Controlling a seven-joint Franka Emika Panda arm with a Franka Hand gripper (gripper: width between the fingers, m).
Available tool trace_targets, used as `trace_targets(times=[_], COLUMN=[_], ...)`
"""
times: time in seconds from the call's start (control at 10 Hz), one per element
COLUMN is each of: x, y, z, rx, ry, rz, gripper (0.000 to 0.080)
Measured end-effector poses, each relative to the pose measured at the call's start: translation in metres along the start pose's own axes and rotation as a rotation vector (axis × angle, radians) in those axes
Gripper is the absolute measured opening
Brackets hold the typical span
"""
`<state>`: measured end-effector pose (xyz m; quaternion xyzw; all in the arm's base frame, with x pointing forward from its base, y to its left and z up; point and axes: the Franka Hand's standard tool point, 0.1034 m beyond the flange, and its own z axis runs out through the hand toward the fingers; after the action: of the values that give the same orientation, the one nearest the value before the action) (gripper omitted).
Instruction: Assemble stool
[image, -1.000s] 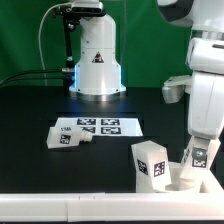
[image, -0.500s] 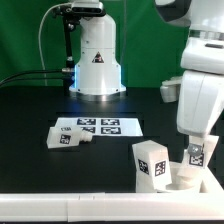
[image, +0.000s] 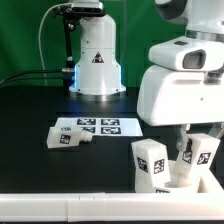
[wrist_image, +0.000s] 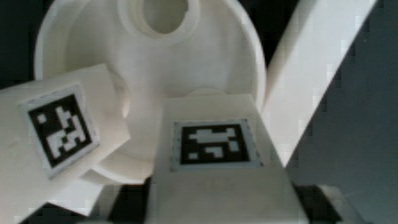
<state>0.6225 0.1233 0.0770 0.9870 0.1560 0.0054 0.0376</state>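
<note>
The white stool seat (image: 190, 181) lies at the front of the exterior view's right. One chunky tagged leg (image: 150, 163) stands upright in it. My gripper (image: 202, 140) is shut on a second tagged leg (image: 198, 152), set in the seat beside the standing leg. In the wrist view the held leg (wrist_image: 214, 145) fills the space between my gripper's (wrist_image: 222, 203) dark fingers (wrist_image: 128, 200). The standing leg (wrist_image: 63, 120) is beside it, and the seat (wrist_image: 222, 50) with an open socket lies beyond. A third leg (image: 68, 137) lies on the table at the exterior view's left.
The marker board (image: 102, 127) lies flat mid-table, next to the loose leg. The arm's base (image: 97, 60) stands at the back with cables at its left. A white rail (image: 60, 207) runs along the front edge.
The arm's wrist has turned in place and now covers more of the scene. The held leg has turned in the seat. The other legs have not moved.
</note>
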Motion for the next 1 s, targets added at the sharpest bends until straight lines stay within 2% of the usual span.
trace_targets(times=[0.3, 0.4, 0.6, 0.7, 1.0], x=[-0.0004, -0.0003, 0.0016, 0.0018, 0.0017], y=[-0.0016, -0.0019, 0.0008, 0.0030, 0.0026], z=[0.0013, 0.0015, 0.0022, 0.0022, 0.0025], rx=[0.000, 0.015, 0.068, 0.082, 0.081], ry=[-0.002, -0.002, -0.005, -0.009, -0.016], rz=[0.189, 0.337, 0.814, 0.899, 1.077], gripper=[0.0334, 0.0334, 0.0334, 0.0334, 0.0335])
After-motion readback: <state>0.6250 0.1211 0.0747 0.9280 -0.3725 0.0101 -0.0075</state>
